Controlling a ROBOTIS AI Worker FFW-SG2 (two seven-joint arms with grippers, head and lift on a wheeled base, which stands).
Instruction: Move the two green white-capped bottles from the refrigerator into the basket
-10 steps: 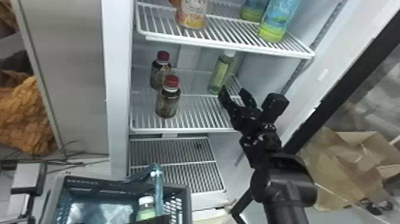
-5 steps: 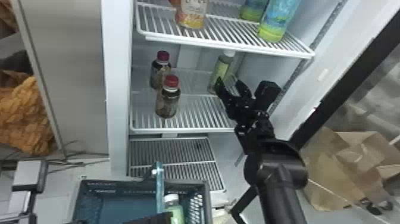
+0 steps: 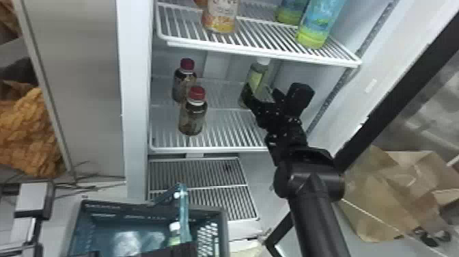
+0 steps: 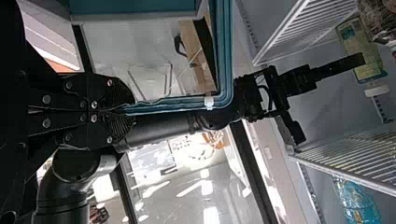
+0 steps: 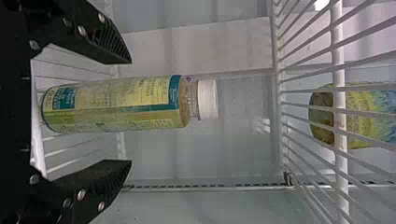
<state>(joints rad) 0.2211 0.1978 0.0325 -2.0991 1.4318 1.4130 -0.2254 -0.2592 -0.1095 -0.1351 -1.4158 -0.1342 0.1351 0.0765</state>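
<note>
The right gripper [image 3: 262,95] is open, its fingers spread just short of one green bottle [image 3: 256,80], upright and white-capped on the wire shelf [image 3: 232,131] holding two red-capped bottles [image 3: 193,118]. The second green bottle [image 3: 175,237] is inside the basket [image 3: 119,207], whose teal handle [image 3: 184,212] is clenched in the left gripper [image 3: 186,248].
</note>
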